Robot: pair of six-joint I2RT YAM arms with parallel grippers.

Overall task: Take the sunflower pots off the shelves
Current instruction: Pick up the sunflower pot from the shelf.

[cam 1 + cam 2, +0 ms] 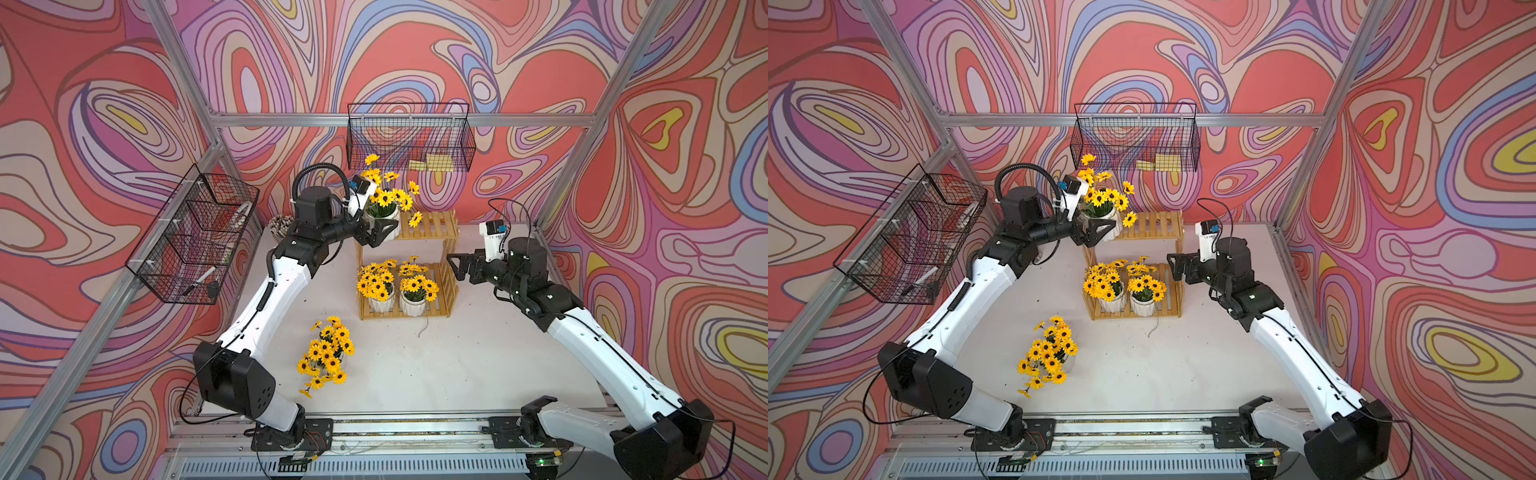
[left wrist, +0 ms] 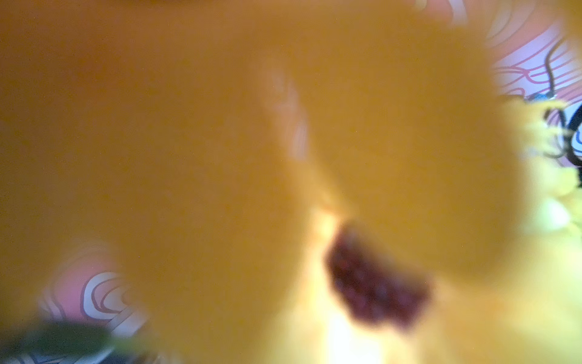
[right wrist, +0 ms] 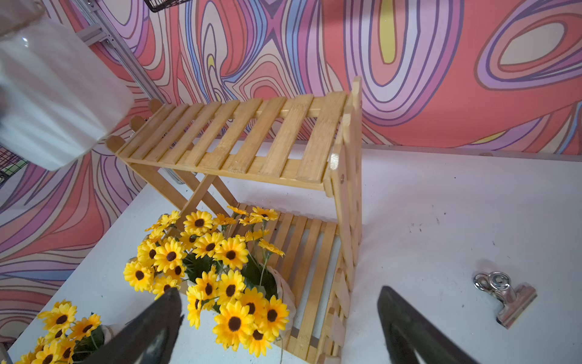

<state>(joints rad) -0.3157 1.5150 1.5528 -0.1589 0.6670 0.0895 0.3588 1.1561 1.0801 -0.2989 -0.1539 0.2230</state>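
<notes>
Top views both show the left arm stretched forward, elbow bent, its left tool (image 1: 380, 234) pinching one sunflower pot (image 1: 384, 216) at the left end of the upper tier of the shelves (image 1: 432, 226). From the right wrist view this pot hangs clear of the slats. The right arm reaches toward the shelves' right side, and its right tool (image 1: 455, 268) is spread wide and holds nothing. A second pot (image 1: 380, 302) and a third pot (image 1: 412, 306) stand side by side on the lower tier. A fourth pot (image 1: 328, 357) stands on the counter (image 1: 478, 365).
</notes>
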